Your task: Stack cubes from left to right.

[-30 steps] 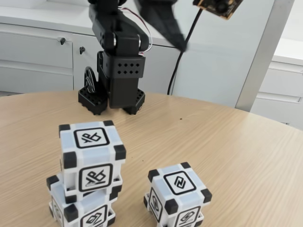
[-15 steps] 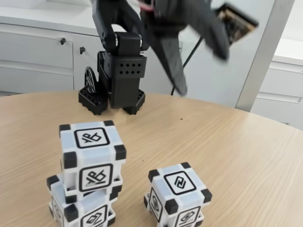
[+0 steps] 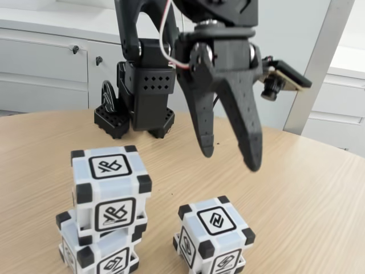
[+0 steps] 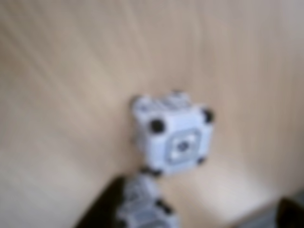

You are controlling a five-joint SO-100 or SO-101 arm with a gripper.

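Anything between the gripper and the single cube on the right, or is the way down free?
Nothing: in the fixed view the gripper, jaws open, hangs above the single cube with only air between.

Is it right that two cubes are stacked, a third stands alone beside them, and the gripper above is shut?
Not quite. In the fixed view the gripper is open, its fingers spread above the lone cube. The stack is as you say.

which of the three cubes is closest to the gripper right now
The lone cube standing alone on the table, right of the two-cube stack in the fixed view. The open gripper hangs just above it.
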